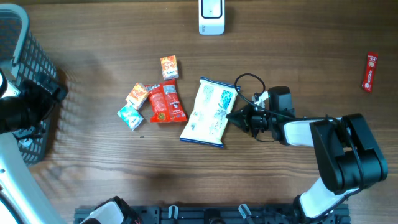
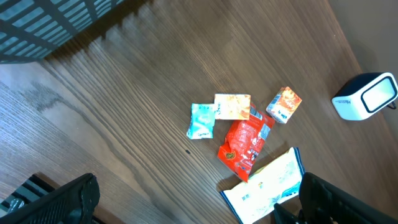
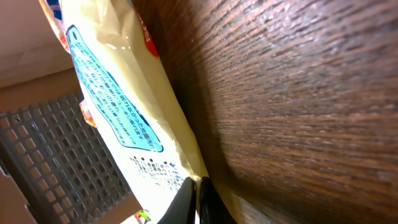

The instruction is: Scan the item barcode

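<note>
Snack bag (image 1: 208, 112): right edge lies between right gripper (image 1: 239, 117) tips | jaws: clamped together on that edge | left gripper (image 2: 199, 205): jaws wide apart, empty

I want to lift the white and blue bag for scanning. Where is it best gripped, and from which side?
Pinch the thin right edge of the white and blue bag, coming low from the right. The bag lies flat on the table, so probably only that edge fits between the jaws. The right gripper is shut there.
</note>
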Controlling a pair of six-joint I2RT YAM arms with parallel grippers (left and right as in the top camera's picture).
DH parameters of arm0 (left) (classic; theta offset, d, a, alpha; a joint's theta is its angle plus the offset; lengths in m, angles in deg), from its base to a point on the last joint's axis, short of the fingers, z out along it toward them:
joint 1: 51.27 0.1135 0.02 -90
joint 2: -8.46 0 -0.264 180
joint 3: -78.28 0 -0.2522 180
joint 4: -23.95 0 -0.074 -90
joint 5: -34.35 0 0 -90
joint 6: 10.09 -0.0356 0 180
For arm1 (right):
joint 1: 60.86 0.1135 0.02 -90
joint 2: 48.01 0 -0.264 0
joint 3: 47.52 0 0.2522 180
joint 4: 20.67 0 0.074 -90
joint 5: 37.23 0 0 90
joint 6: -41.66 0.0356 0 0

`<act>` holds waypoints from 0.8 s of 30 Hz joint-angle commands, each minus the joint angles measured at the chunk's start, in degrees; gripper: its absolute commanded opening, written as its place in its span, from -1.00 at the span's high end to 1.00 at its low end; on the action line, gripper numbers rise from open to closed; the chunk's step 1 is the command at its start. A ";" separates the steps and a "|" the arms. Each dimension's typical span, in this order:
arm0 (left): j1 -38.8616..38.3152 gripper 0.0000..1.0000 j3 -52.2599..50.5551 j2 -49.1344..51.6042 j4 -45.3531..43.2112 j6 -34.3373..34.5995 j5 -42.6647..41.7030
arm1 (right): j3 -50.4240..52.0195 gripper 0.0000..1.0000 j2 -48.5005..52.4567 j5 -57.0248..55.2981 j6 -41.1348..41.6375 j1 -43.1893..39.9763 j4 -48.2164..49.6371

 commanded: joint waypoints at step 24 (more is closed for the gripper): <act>0.22 -1.00 0.04 -0.02 -0.13 -0.31 0.13 | 0.22 -1.00 -16.17 -4.17 -21.07 -13.42 -25.68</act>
